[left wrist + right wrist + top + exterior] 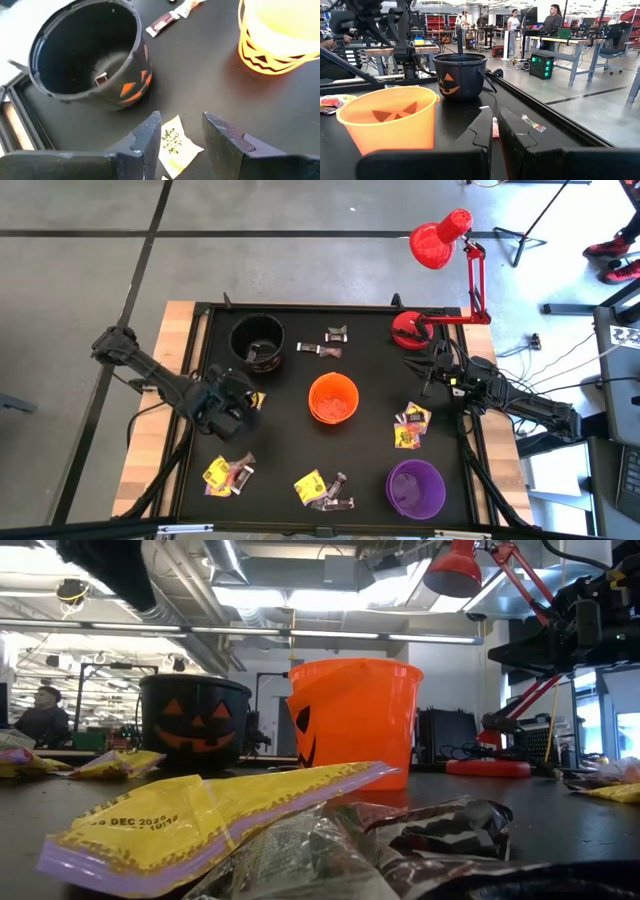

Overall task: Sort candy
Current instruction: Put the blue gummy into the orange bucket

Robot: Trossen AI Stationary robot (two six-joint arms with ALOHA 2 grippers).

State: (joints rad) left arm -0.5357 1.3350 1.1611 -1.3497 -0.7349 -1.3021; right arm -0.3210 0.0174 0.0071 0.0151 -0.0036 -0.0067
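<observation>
Candy lies in small heaps on the black tray: near the far edge (330, 345), at the right (412, 425), near left (228, 473) and near middle (322, 490). One brown piece (101, 79) lies inside the black cup (258, 340). The orange cup (333, 398) stands mid-tray and the purple cup (415, 487) near right. My left gripper (245, 408) hovers open between the black cup and the near-left heap. A yellow candy (172, 145) lies on the tray below its fingers (181, 122). My right gripper (495, 117) waits shut and level at the tray's right edge (432, 376).
A red desk lamp (440, 240) stands at the far right, its base (410, 330) on the tray's far right corner. A raised black rim (190, 370) runs round the tray. Several people stand and sit in the room beyond the table (555, 12).
</observation>
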